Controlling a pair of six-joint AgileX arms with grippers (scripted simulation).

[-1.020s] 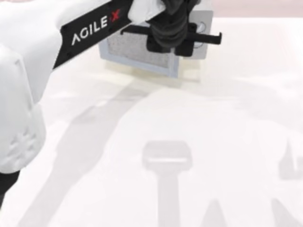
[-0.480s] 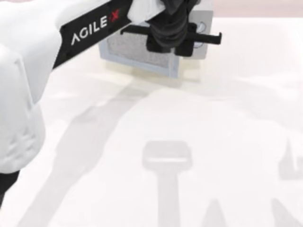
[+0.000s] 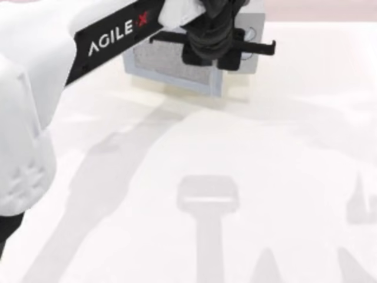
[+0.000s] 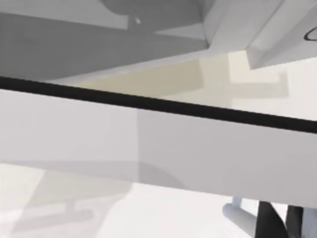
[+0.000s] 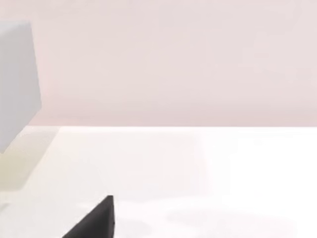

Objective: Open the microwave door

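Note:
The microwave [image 3: 254, 59] stands at the table's far edge, its knob panel partly under my left arm. The microwave door [image 3: 168, 62], with its speckled mesh window, hangs ajar, handle edge swung a little toward the front. My left gripper [image 3: 217, 59] reaches over the door's handle edge. In the left wrist view the door [image 4: 148, 144] fills the middle, with the pale cavity [image 4: 163, 79] behind it. There the dark fingers [image 4: 270, 223] close on the thin handle [image 4: 242, 218]. The right gripper [image 5: 96, 223] shows only a dark corner, and the microwave's side [image 5: 15, 79] is off to one edge.
The pale tabletop [image 3: 265, 177] carries only shadows of the arms in front of the microwave. My left arm's white body [image 3: 23, 118] covers the top view's left side. The right arm is out of the top view.
The door's handle edge has crept very slightly toward the front with my left gripper. Nothing else has moved.

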